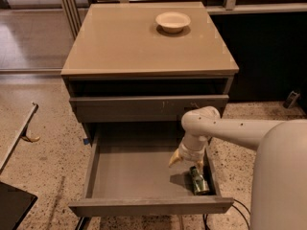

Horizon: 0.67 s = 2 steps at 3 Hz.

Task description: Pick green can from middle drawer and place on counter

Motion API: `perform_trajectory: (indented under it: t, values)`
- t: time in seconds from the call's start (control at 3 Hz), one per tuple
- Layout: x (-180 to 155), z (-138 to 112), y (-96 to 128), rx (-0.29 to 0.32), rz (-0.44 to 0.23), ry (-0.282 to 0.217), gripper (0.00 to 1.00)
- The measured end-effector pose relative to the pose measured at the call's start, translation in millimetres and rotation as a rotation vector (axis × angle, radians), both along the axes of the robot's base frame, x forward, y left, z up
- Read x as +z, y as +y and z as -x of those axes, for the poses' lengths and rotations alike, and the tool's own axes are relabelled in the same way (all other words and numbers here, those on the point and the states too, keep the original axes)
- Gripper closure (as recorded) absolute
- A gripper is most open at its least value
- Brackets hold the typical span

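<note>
Currently your gripper (187,161): jaws spread, inside middle drawer (130,174), right side.
Your green can (199,181): lying in near-right corner, beside gripper.

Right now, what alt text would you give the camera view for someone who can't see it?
A white robot arm reaches into the open middle drawer, its gripper right by a green can in the drawer's front right corner. A cream bowl sits on the beige counter above.
</note>
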State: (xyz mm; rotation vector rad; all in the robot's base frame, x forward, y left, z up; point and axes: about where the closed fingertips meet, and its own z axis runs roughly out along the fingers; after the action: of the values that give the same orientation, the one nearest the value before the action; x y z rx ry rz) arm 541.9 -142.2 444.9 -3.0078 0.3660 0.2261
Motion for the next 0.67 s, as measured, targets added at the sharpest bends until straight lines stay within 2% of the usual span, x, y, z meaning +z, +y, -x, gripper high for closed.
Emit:
perform_trajectory:
  t: [0.33, 0.67]
  values:
    - [-6.0, -6.9, -6.7, 0.003, 0.014, 0.002, 0.17]
    - [-13.8, -12.2, -13.0, 0.001, 0.020, 0.008, 0.18]
